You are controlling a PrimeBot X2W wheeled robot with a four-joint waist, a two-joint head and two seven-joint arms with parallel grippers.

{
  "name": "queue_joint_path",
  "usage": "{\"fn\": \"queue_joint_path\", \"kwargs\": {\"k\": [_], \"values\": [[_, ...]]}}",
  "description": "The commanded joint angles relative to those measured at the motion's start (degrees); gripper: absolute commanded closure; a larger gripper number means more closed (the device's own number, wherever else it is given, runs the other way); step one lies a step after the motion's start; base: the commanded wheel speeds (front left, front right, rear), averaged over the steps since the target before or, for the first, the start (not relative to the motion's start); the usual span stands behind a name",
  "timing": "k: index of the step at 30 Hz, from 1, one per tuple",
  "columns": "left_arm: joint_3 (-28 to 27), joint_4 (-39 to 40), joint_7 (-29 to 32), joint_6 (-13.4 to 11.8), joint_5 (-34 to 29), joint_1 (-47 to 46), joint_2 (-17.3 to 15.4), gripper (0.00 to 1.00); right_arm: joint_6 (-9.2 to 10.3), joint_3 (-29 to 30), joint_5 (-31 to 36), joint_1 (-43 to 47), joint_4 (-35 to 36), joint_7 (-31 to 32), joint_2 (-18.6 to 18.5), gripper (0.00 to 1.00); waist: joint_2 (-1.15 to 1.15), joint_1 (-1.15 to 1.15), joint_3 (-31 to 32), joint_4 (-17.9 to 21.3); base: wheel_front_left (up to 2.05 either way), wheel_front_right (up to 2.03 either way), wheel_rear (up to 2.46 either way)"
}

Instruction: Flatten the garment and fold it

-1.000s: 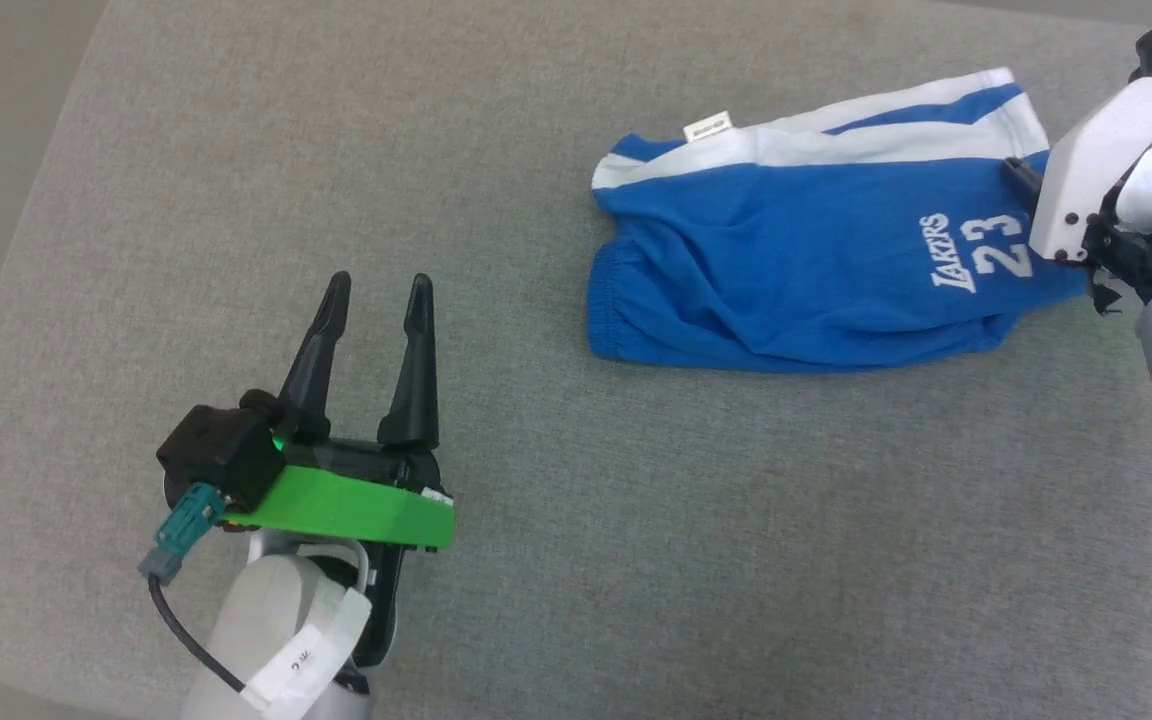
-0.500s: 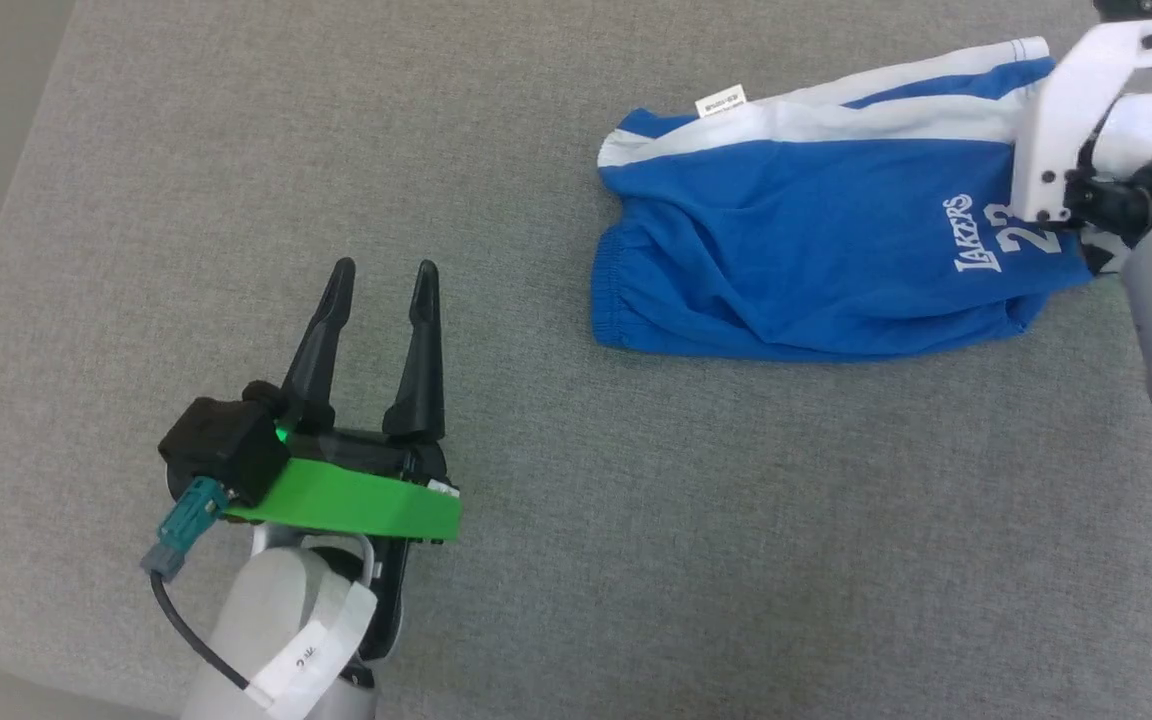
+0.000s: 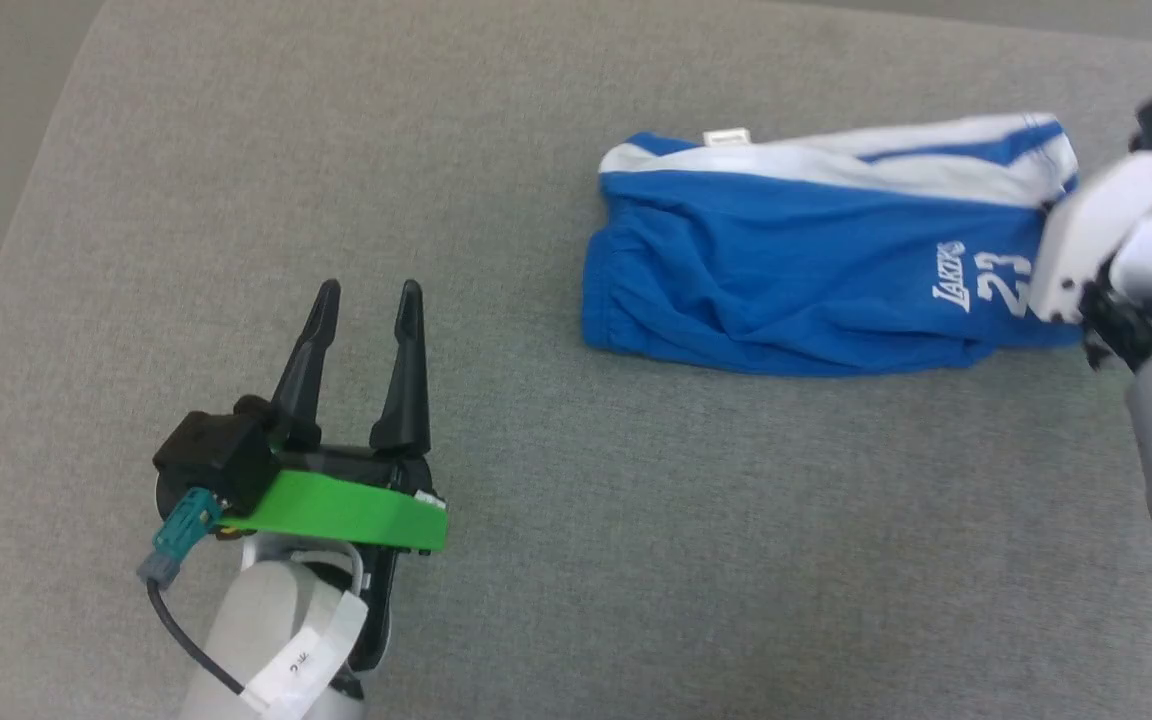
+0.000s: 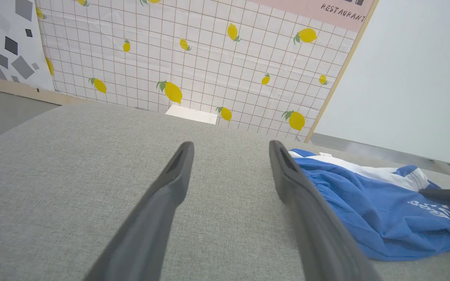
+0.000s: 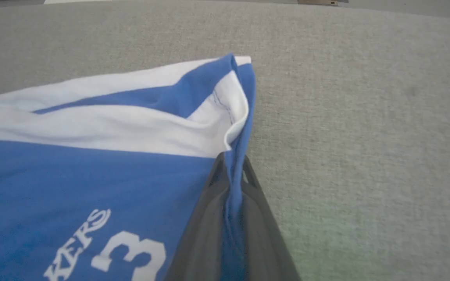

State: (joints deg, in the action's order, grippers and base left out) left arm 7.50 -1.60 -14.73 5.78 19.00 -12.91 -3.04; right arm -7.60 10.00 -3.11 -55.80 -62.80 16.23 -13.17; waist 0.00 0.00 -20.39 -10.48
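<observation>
One garment (image 3: 796, 270), a pair of bright blue shorts, lay on the grey padded surface (image 3: 636, 560) in the upper right of the head view, its elastic waist toward the middle of the frame and its leg hem toward the right edge. A white stripe (image 3: 836, 160) ran along its far side, split near the hem by a thin blue band. One small white tag (image 3: 726, 135) stuck out at the top edge, and one line of white lettering sat beside a single two-digit number (image 3: 1001, 275).

Two grippers were in view. The left gripper (image 3: 368, 290) hovered at the lower left, well apart from the shorts, its two dark fingers spread and empty. In the left wrist view the left gripper (image 4: 231, 145) framed bare surface, the garment (image 4: 365, 203) lying to the right.

The right gripper (image 5: 231, 166) was clamped on the hem: in the right wrist view its two fingers (image 5: 205, 230) pinched a fold of blue cloth of the garment (image 5: 92, 164) between them, at the corner below the white stripe.
</observation>
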Motion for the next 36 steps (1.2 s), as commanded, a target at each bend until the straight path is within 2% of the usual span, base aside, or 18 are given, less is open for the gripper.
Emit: {"fn": "queue_joint_path", "kwargs": {"k": [1, 9, 12, 16, 20, 28, 32, 36], "values": [[-0.35, -0.26, -0.27, 0.27, -0.79, 0.91, 0.16, 0.00, 0.11, 0.82, -0.08, 1.92, 0.82, -0.79, -1.05, 1.00, 0.00, 0.00, 2.29, 1.73, 0.00, 0.00, 0.00], [-0.83, -0.98, -0.27, 0.59, -1.35, 2.80, 0.16, 0.00, 0.11, 7.49, 5.76, 8.88, 7.95, -1.25, -5.01, 1.00, 0.00, 0.00, 5.24, 3.52, 0.00, 0.00, 0.00], [-0.79, -1.24, -0.27, 0.73, -1.35, 3.05, 0.16, 0.00, 0.11, 9.32, 8.09, 10.37, 12.43, 0.73, -3.94, 1.00, 0.00, 0.00, 5.54, 3.74, 0.00, 0.00, 0.00], [-0.66, -1.40, -0.27, 0.86, -1.35, 3.23, 0.16, 0.00, 0.11, 8.21, 9.76, 11.91, 20.14, 4.81, -0.96, 1.00, 0.00, 0.00, 5.69, 3.78, 0.00, 0.00, 0.00], [-0.46, -1.72, -0.27, 0.95, -1.37, 3.22, 0.16, 0.00, 0.11, 4.47, 10.37, 14.05, 29.72, 11.23, 2.03, 1.00, 0.00, 0.00, 5.78, 3.44, 0.00, 0.00, 0.00], [-0.22, -2.02, -0.27, 1.08, -1.19, 2.91, 0.16, 0.00, 0.11, -7.26, 8.02, 17.20, 48.48, 23.35, 6.64, 1.00, 0.00, 0.00, 5.30, 2.38, 0.00, 0.00, 0.00], [0.27, -2.12, -0.27, 1.14, -0.96, 2.34, 0.16, 0.00, 0.11, -12.60, 7.35, 15.98, 51.38, 26.00, 7.64, 1.00, 0.00, 0.00, 4.54, 1.49, 0.00, 0.00, 0.00], [1.11, -1.90, -0.27, 1.11, -0.58, 1.47, 0.16, 0.00, 0.11, -17.56, 7.22, 13.49, 49.25, 26.51, 8.30, 1.00, 0.00, 0.00, 3.31, 0.30, 0.00, 0.00, 0.00]]}}
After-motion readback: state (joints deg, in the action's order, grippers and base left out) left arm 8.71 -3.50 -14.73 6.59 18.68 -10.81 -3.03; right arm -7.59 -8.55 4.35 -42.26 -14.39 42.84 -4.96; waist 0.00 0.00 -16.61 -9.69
